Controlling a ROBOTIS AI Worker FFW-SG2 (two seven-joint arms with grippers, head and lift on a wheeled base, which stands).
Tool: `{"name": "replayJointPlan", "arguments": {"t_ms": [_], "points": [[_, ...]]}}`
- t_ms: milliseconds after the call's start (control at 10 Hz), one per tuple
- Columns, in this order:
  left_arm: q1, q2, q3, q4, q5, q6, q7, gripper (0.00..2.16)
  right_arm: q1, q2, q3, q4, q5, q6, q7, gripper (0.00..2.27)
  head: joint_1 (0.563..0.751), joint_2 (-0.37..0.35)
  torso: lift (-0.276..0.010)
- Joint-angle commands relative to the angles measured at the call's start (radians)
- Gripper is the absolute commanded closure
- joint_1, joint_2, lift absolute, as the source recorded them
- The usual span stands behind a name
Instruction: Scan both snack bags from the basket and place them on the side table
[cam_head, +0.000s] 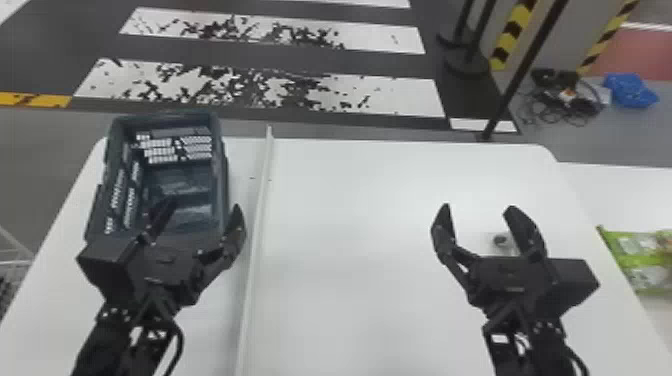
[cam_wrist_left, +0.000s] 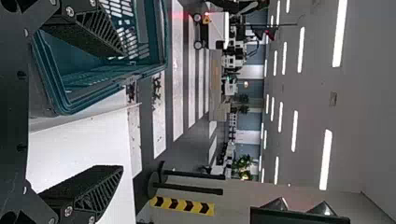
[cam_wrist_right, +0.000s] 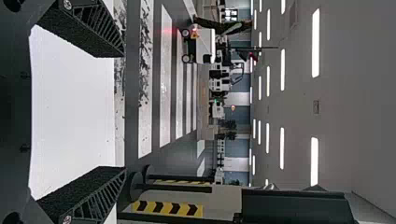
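The teal basket (cam_head: 165, 175) stands at the left of the white table; no bag can be made out inside it. A green snack bag (cam_head: 645, 255) lies on the side table (cam_head: 630, 195) at the right edge; whether it is one bag or two, I cannot tell. Over the basket's near right part is my left gripper (cam_head: 200, 215), open; in the left wrist view the left gripper (cam_wrist_left: 116, 112) has the basket (cam_wrist_left: 84, 77) beyond one finger. My right gripper (cam_head: 477, 215) is open above the table's right half, and so is the right gripper (cam_wrist_right: 123, 112) in its wrist view.
A thin white strip (cam_head: 257, 200) runs along the table (cam_head: 350, 250) just right of the basket. A small round grey object (cam_head: 501, 241) sits behind the right gripper's fingers. Posts with dark bases (cam_head: 467, 65) and cables stand beyond the table on the floor.
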Motion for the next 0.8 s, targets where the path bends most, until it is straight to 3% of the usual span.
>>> {"name": "replayJointPlan", "arguments": {"t_ms": [0,700], "points": [[0.0,-0.003,-0.001,0.001,0.0,0.0,0.0,0.14,0.0,0.002,0.0,0.0,0.0,0.0,0.0,0.06,0.695,-0.079,-0.075],[0.0,-0.003,-0.001,0.006,0.002,0.0,0.0,0.14,0.0,0.002,0.0,0.0,0.0,-0.006,0.0,0.06,0.695,-0.08,-0.075]]}}
